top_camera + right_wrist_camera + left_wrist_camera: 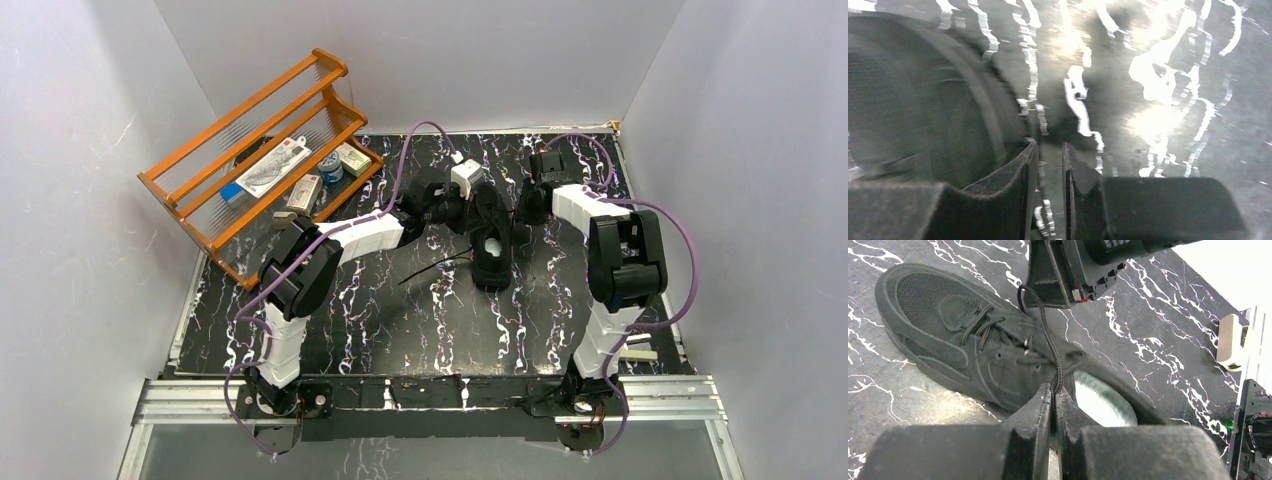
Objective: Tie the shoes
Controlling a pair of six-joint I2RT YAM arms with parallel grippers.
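Seen from above, a black table (400, 320) veined with white is closed in by white walls on the left, far and right sides, with a metal rail (440, 398) along its near edge. The near half of the table lies open. An orange wooden rack (240, 113) holding small boxes fills the far left corner. The two arms reach from the near edge to meet at the middle of the far half, where the black shoe (490, 245) sits with its toe pointing far and its pale insole showing. The left gripper (1053, 390), just left of the shoe, is pressed together on a thin black lace (1048, 340) drawn up off the shoe. The right gripper (1050, 147), just right of the shoe, shows a narrow gap between its fingers in a blurred view, with nothing seen in it. A loose lace end (435, 268) trails left across the table.
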